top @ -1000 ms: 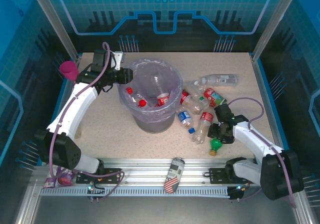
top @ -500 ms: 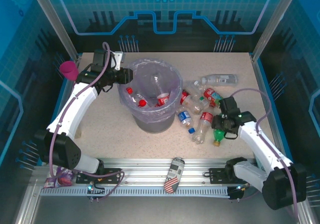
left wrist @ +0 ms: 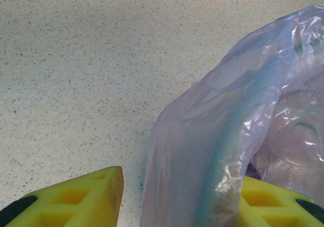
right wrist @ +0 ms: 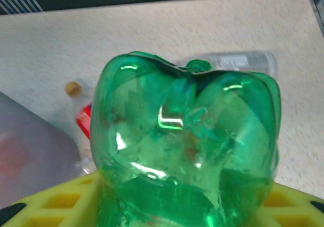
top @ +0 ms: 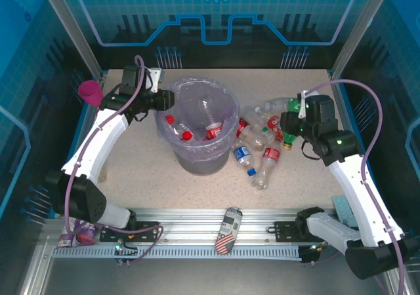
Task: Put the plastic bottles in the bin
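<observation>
- Green bottle (top: 294, 104): held off the table (top: 131, 170) at right of centre in the overhead frame. In the right wrist frame its lobed base is towards the top. We cannot see the cap there, and we judge that the long axis runs roughly across the fingers.
- Right hand (top: 291, 121): clenched on the green bottle, with a yellow finger (right wrist: 55, 207) pressed to each side of the body.
- Bin (top: 197, 163): stands left of the held bottle in the overhead frame, well apart from it. Its mouth is open and several red-capped bottles (top: 190, 129) already lie inside.
- Deciding relation: the bin lies leftward from the right hand. We judge that the carry must go that way across the frame, high enough to clear the bin's rim.
- Loose bottles (top: 259, 147): a cluster lying on the table between the bin and the right hand, directly under the likely path.
- Left hand (top: 165, 100): at the bin's upper-left rim. Its jaws are spread to either side of the lavender bag's edge, and the left finger (left wrist: 76, 196) stands just apart from the plastic. It is the nearer hand to the bin but carries nothing.
- Other stock: a pink goblet (top: 90, 92) at far left and a patterned can (top: 228, 229) at bottom centre on the rail. Neither belongs to the task.
</observation>
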Controlling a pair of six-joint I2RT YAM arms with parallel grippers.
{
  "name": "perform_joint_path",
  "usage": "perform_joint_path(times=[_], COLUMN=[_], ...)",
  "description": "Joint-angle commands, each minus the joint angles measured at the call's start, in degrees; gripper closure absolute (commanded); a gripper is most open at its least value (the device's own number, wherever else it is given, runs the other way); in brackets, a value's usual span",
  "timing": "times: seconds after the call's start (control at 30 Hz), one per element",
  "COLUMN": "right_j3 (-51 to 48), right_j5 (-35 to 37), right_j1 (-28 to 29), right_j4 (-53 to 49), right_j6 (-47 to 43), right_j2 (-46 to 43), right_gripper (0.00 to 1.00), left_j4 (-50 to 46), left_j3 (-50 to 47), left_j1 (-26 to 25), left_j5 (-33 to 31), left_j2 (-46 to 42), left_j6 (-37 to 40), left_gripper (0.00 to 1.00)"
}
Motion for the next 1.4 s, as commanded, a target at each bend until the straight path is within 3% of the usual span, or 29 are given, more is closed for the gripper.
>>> perform_joint_path(times=[0.0, 0.33, 0.5, 0.7, 1.03, 1.37], right_j3=[5.42, 23.82, 30.23, 34.39, 30.55, 27.62], right_j5=[-2.05, 1.86, -1.5, -5.56, -9.84, -14.04], right_j1=[4.08, 23.08, 28.06, 30.23, 31.34, 31.16], right_j4=[6.0, 13.72, 14.76, 8.31, 0.14, -0.02], right_j6=[-2.15, -9.31, -10.1, -9.09, -6.5, -5.22], right_j2=[2.25, 17.59, 24.9, 31.66, 36.3, 42.35], right_gripper=[0.53, 0.67, 0.74, 0.75, 0.78, 0.77], left_j4=[-5.97, -5.95, -6.06, -6.07, -5.95, -6.06], left_j3=[-3.45, -3.39, -3.45, -3.43, -3.43, -3.45], left_j1=[-0.88, -0.96, -0.96, -0.96, -1.05, -1.14], left_j5=[-3.5, -3.48, -3.5, -3.52, -3.41, -3.5], left_j2=[4.39, 4.03, 4.23, 4.02, 3.91, 3.68], left_j6=[1.4, 1.58, 1.58, 1.57, 1.48, 1.57], left_gripper=[0.52, 0.52, 0.52, 0.52, 0.52, 0.52])
